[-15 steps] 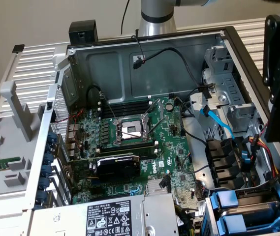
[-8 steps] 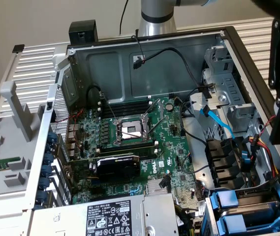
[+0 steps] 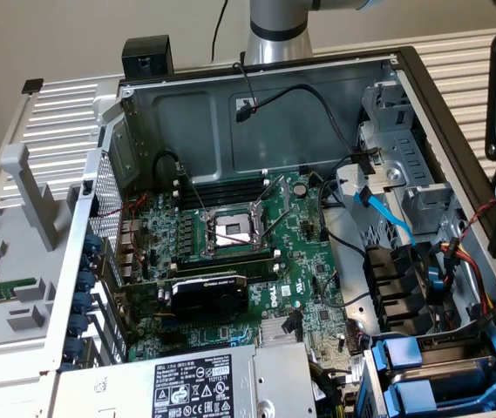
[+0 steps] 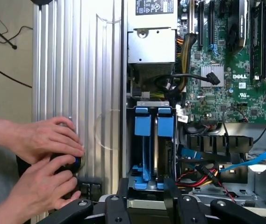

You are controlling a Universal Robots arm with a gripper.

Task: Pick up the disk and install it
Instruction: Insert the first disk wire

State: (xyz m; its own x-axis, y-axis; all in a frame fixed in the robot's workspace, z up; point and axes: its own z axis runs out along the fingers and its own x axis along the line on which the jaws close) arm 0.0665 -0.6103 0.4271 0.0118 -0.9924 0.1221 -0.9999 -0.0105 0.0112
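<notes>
Here, in the wrist view, the gripper [image 4: 147, 184] hangs over the bay [image 4: 152, 103] with its two black fingers [image 4: 123, 196] standing apart and nothing clamped between them, so it is released. Two blue carriers stand on edge, side by side, in the bay. I take the one in line with the gap between the fingers as the disk [image 4: 142, 125], though the pair look alike and I cannot be sure. It shows a bright blue tab at the end toward the power supply [image 4: 151, 44], a thin blue rail running back toward the gripper, and a sliver of grey metal; its label is hidden. Its tab sits level with that of the other carrier [image 4: 166, 126], just beside it, so it looks seated. A person's hands [image 4: 46, 140] press on something dark at the ribbed panel [image 4: 76, 70] near the bay. Done well, I judge, work here means fingers square to the disk's thin edges, centred, clear of the red and black wires [image 4: 203, 175] and the blue cable [image 4: 259, 158], with no sudden motion while hands are near. In the exterior view the disk [image 3: 409, 399] lies in the bay at the lower right, beside the power supply, the other carrier nearer the motherboard [image 3: 230, 252]; both show blue fronts and grey bodies. The arm [image 3: 275, 30] rises behind the case [image 3: 317, 104].
</notes>
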